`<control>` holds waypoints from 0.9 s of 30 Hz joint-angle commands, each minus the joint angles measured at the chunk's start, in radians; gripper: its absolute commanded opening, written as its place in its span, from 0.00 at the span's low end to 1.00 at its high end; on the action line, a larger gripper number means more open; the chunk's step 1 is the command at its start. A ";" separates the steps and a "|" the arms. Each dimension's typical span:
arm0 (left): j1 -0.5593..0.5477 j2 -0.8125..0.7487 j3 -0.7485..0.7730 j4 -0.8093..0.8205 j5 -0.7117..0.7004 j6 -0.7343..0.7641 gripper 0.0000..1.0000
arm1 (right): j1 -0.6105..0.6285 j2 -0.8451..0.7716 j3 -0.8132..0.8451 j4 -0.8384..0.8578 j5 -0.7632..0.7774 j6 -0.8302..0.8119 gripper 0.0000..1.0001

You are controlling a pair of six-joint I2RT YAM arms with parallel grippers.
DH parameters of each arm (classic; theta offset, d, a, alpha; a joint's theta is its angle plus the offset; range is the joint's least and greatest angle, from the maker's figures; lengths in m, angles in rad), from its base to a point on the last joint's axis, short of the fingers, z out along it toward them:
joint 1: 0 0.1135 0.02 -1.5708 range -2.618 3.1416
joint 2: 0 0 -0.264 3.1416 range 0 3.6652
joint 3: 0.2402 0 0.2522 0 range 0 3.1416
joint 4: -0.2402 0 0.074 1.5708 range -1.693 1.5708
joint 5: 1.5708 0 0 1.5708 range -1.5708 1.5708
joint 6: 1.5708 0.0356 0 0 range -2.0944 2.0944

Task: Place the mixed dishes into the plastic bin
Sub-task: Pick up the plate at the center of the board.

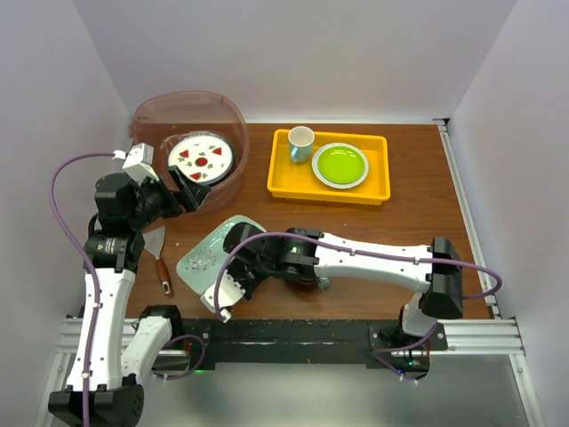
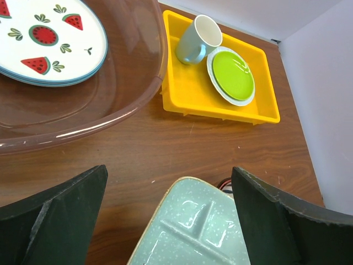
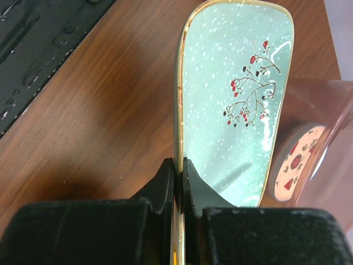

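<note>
The pale green divided tray [image 1: 212, 254] with a red-berry sprig hangs tilted above the table at the near left. My right gripper [image 1: 252, 263] is shut on the tray's rim [image 3: 177, 165]. The tray's divided end shows in the left wrist view [image 2: 199, 226]. The translucent pinkish-brown plastic bin [image 1: 231, 111] stands at the far left and holds white plates with red watermelon marks [image 1: 201, 158]. My left gripper [image 1: 189, 191] is open and empty, hovering by the bin's near wall, above the tray's far end.
A yellow tray [image 1: 373, 191] at the back centre holds a small pale blue cup [image 1: 300, 143] and a lime-green plate with grey rim [image 1: 340, 165]. A spatula with a wooden handle [image 1: 163, 267] lies at the table's left edge, beside my left arm.
</note>
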State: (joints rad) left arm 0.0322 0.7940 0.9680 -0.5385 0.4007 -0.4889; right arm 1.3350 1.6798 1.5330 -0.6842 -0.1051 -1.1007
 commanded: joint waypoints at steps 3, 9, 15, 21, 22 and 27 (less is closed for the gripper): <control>0.005 0.008 -0.008 0.048 0.076 -0.025 1.00 | 0.003 -0.084 0.110 -0.001 0.004 -0.090 0.00; 0.006 0.014 -0.011 0.063 0.136 -0.042 1.00 | 0.003 -0.106 0.105 -0.014 0.041 -0.119 0.00; 0.005 0.034 -0.020 0.081 0.216 -0.079 1.00 | 0.001 -0.115 0.098 0.008 0.087 -0.139 0.00; 0.003 0.051 -0.028 0.075 0.253 -0.097 1.00 | 0.000 -0.118 0.085 0.031 0.104 -0.142 0.00; 0.003 0.050 -0.028 0.074 0.253 -0.096 1.00 | 0.000 -0.120 0.084 0.035 0.104 -0.143 0.00; 0.003 0.053 -0.020 0.063 0.265 -0.079 1.00 | 0.000 -0.124 0.081 0.038 0.125 -0.146 0.00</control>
State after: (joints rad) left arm 0.0322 0.8528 0.9401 -0.4938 0.6212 -0.5652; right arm 1.3350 1.6356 1.5669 -0.7692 -0.0360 -1.2026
